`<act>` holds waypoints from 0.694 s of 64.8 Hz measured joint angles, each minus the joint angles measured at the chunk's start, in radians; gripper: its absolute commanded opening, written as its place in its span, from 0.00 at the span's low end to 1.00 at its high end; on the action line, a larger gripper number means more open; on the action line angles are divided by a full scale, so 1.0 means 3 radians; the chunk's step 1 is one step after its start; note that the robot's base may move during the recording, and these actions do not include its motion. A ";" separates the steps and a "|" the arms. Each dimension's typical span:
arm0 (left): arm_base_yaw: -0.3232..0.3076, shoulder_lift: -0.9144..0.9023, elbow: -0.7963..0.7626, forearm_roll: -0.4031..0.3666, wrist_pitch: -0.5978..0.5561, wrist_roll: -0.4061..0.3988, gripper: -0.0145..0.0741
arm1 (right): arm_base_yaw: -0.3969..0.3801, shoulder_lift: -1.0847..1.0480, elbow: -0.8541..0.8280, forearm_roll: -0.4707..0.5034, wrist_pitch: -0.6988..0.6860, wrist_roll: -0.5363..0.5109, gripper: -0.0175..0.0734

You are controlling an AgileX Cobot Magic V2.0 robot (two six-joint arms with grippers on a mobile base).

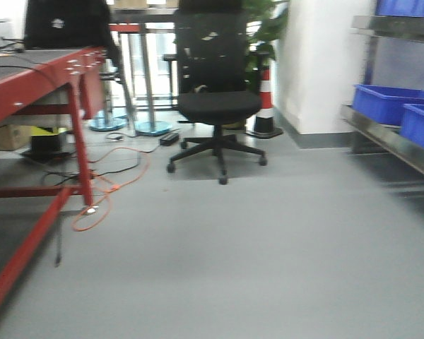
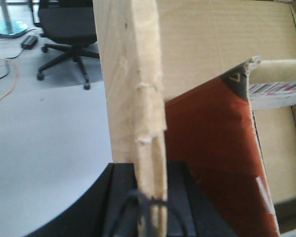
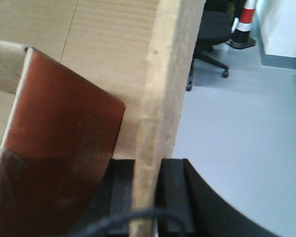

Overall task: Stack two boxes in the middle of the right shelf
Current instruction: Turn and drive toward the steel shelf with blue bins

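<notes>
Held: cardboard box (image 2: 133, 74) | left gripper (image 2: 138, 200), right gripper (image 3: 147, 197) each clamped on one wall | steel shelf (image 1: 389, 143) ahead-right, well apart | placing, stacking not yet done

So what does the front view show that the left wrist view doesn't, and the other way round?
Only the front view: the red table, blue bins on the steel shelf, and a striped cone. Only the left wrist view: the left gripper shut on a cardboard box wall. Both: the black chair, orange cable and grey floor.
</notes>
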 measured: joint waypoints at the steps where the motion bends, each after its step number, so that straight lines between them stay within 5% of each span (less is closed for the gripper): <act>1: 0.0000 0.0000 0.0000 0.0000 0.0000 0.0000 0.04 | 0.0000 0.0000 0.0000 0.0000 -0.0006 0.0000 0.02; 45: 0.0000 0.0000 0.0000 0.0000 0.0000 0.0000 0.04 | 0.0000 0.0006 0.0000 0.0006 -0.0006 0.0000 0.02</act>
